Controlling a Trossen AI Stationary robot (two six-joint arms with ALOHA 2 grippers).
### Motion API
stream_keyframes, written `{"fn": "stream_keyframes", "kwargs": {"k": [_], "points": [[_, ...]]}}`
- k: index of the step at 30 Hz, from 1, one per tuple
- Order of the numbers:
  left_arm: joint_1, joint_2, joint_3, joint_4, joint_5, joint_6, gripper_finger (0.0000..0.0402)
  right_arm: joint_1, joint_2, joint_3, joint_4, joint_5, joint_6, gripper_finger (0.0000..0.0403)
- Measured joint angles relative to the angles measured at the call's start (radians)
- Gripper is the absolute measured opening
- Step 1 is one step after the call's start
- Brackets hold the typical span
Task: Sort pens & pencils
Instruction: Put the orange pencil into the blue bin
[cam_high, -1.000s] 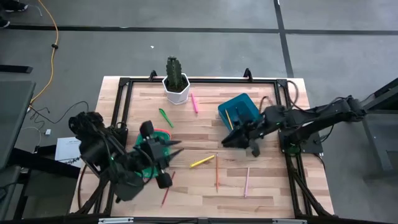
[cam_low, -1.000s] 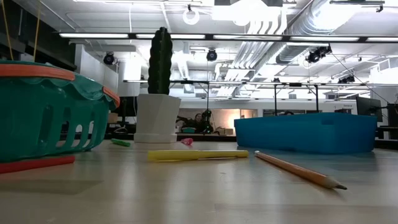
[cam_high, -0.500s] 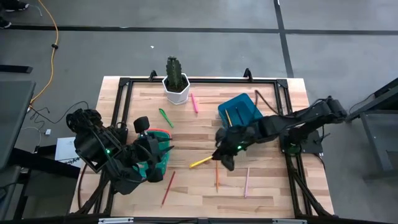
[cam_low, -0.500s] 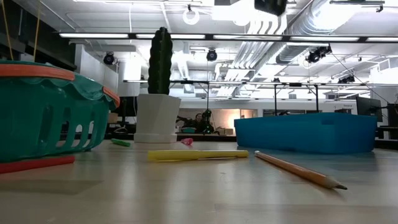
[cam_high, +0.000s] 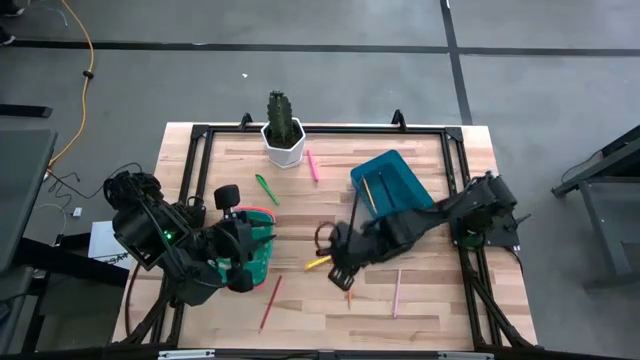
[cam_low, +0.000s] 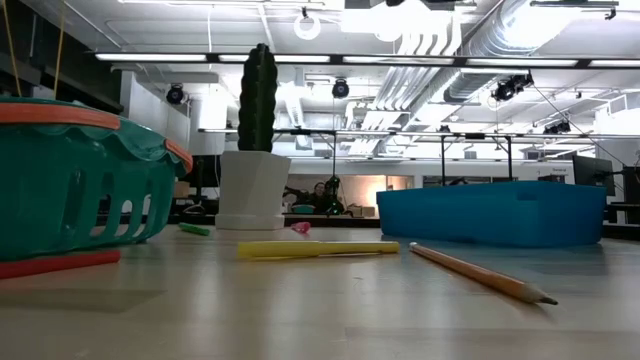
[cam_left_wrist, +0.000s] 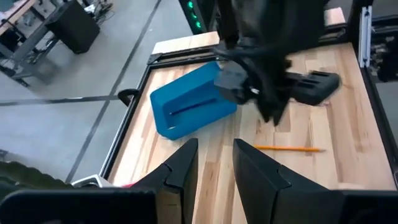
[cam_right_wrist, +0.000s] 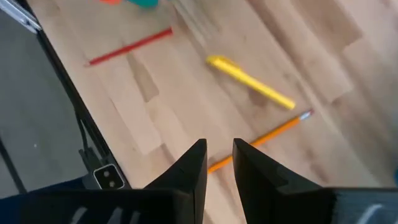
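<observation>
In the high view my right gripper (cam_high: 336, 268) is open by a narrow gap and hovers over the yellow pen (cam_high: 320, 262) and the orange pencil (cam_high: 349, 288). Its wrist view shows the yellow pen (cam_right_wrist: 249, 81), orange pencil (cam_right_wrist: 261, 143) and red pencil (cam_right_wrist: 127, 46) flat on the wood beyond my right gripper (cam_right_wrist: 219, 155). My left gripper (cam_high: 255, 250) is narrowly open over the green basket (cam_high: 262, 215). The green pen (cam_high: 266, 189), pink pen (cam_high: 312, 165), salmon pencil (cam_high: 397, 292) and red pencil (cam_high: 270, 303) lie apart on the table.
The blue bin (cam_high: 392, 178) sits right of centre with two pencils (cam_high: 367, 190) in it. A potted cactus (cam_high: 283, 132) stands at the far edge. A black frame (cam_high: 200, 135) rims the table. Bare wood lies along the near edge.
My right gripper has swung from beside the blue bin toward the table's left and near edge, ending over the yellow pen and orange pencil. My left gripper has drawn back a little toward the left edge above the basket. The pens and pencils have stayed where they were.
</observation>
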Motion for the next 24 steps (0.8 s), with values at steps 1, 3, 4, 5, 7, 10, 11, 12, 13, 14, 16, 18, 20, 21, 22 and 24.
{"fn": "stream_keyframes", "kwargs": {"k": [1, 3, 4, 5, 7, 10, 11, 12, 13, 14, 16, 18, 20, 21, 22, 24], "points": [[0.000, -0.001, 0.000, 0.000, 0.011, 0.013, 0.0088, 0.010, 0.012, 0.001, 0.002, 0.001, 0.027, 0.0069], [0.000, -0.002, 0.000, 0.000, 0.043, 0.039, 0.0088, 0.026, 0.035, 0.001, 0.003, 0.009, 0.078, 0.0069], [0.000, -0.005, 0.000, 0.000, 0.058, 0.050, 0.0088, 0.034, 0.045, 0.001, 0.003, 0.015, 0.097, 0.0069], [0.000, -0.011, 0.000, 0.000, 0.072, 0.061, 0.0088, 0.039, 0.054, 0.001, 0.003, 0.017, 0.120, 0.0069], [-0.001, -0.031, -0.001, 0.000, 0.082, 0.064, 0.0088, 0.045, 0.070, 0.001, 0.004, 0.018, 0.162, 0.0069], [-0.039, -0.083, -0.001, 0.000, 0.062, 0.060, 0.0088, 0.051, 0.081, -0.004, 0.009, 0.021, 0.212, 0.0069], [-0.056, -0.101, 0.000, 0.000, 0.043, 0.060, 0.0088, 0.051, 0.081, -0.012, 0.011, 0.021, 0.237, 0.0069], [-0.079, -0.120, 0.000, 0.000, 0.021, 0.060, 0.0088, 0.051, 0.082, -0.022, 0.008, 0.020, 0.268, 0.0069], [-0.107, -0.138, 0.000, 0.000, -0.001, 0.061, 0.0088, 0.051, 0.083, -0.032, 0.008, 0.019, 0.305, 0.0069], [-0.136, -0.154, 0.000, 0.000, -0.017, 0.070, 0.0088, 0.051, 0.083, -0.042, 0.011, 0.019, 0.345, 0.0069], [-0.183, -0.184, 0.000, 0.000, -0.048, 0.099, 0.0088, 0.053, 0.083, -0.059, 0.019, 0.028, 0.419, 0.0069], [-0.229, -0.208, 0.000, 0.000, -0.067, 0.130, 0.0088, 0.053, 0.083, -0.073, 0.033, 0.048, 0.490, 0.0069], [-0.267, -0.229, 0.000, 0.000, -0.068, 0.150, 0.0088, 0.053, 0.083, -0.095, 0.068, 0.053, 0.570, 0.0069], [-0.284, -0.239, 0.000, 0.000, -0.067, 0.157, 0.0088, 0.052, 0.083, -0.105, 0.088, 0.053, 0.608, 0.0069], [-0.300, -0.249, 0.000, 0.000, -0.067, 0.167, 0.0088, 0.052, 0.084, -0.115, 0.111, 0.052, 0.638, 0.0069], [-0.332, -0.265, 0.000, 0.000, -0.058, 0.201, 0.0088, 0.051, 0.096, -0.125, 0.139, 0.049, 0.689, 0.0069]]}}
